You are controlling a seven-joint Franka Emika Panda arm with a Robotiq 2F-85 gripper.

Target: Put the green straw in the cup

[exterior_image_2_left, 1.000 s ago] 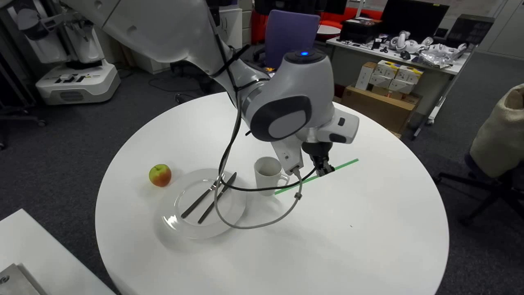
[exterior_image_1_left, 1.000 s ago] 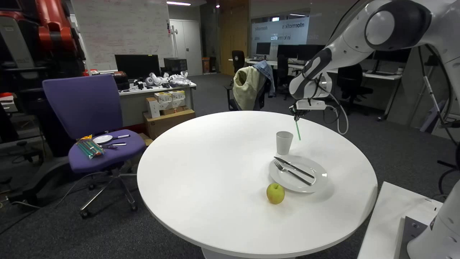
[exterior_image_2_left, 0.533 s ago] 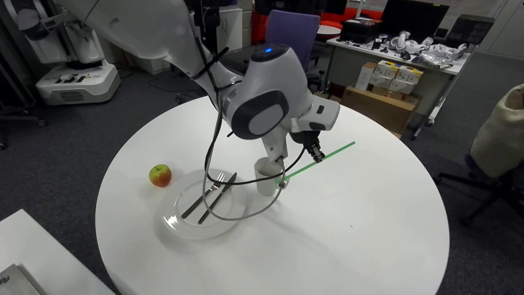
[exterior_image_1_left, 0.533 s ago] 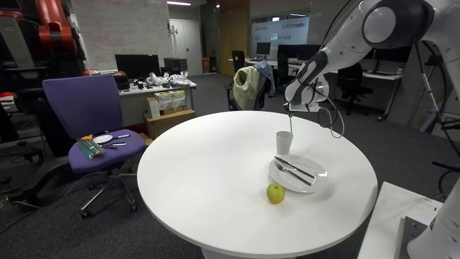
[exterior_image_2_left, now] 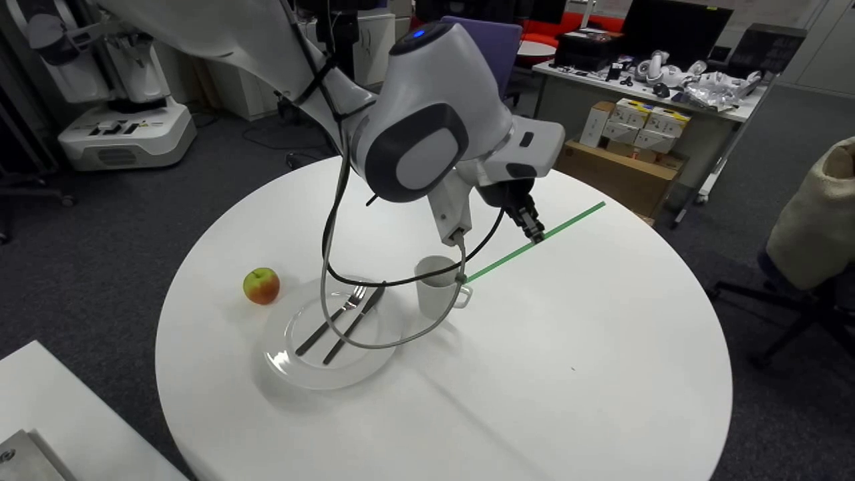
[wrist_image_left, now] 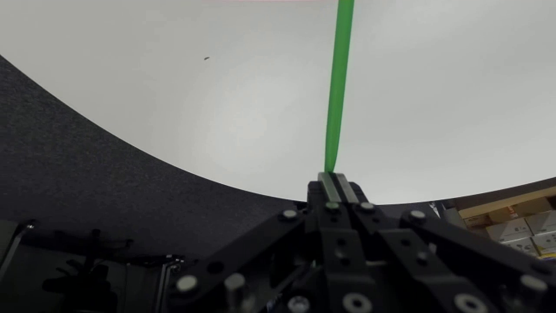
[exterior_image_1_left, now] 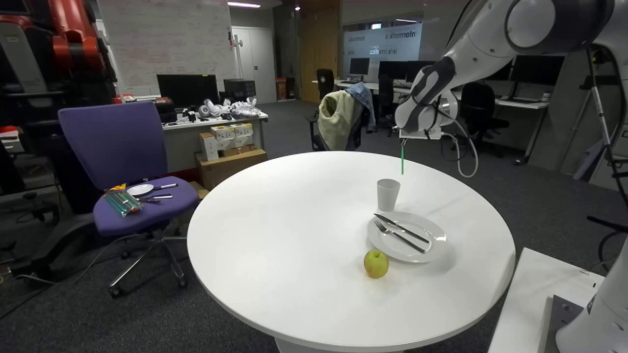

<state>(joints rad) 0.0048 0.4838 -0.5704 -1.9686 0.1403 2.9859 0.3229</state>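
As the gripper (wrist_image_left: 333, 176) hangs over the round white table (exterior_image_1_left: 274, 235), its fingers are together, clamped on the green straw (wrist_image_left: 340, 78)! Plain to see in the wrist view: the two tips pinch it between them, and from there it runs right out of the top of that view. Over to an exterior view, and the straw (exterior_image_2_left: 574, 222) pokes out on both sides of the fingers at a slant, one end pointing at the white cup (exterior_image_2_left: 433, 291). Close by the cup's handle, that end meets a grey cable (exterior_image_2_left: 374, 347) crossing the scene. Now an exterior view where the straw (exterior_image_1_left: 403, 162) looks like an upright line, its tip off to one side of the cup's rim, a strip of table showing between! How steeply it really tilts, I cannot tell. Down below, the cup stands upright, mouth up, and just beside it sits the plate (exterior_image_1_left: 385, 245). On that plate, a knife (exterior_image_1_left: 411, 233) and a fork (exterior_image_1_left: 407, 241) lie side by side, the fork nearer the apple (exterior_image_1_left: 376, 264), which rests on the table just beside the plate.
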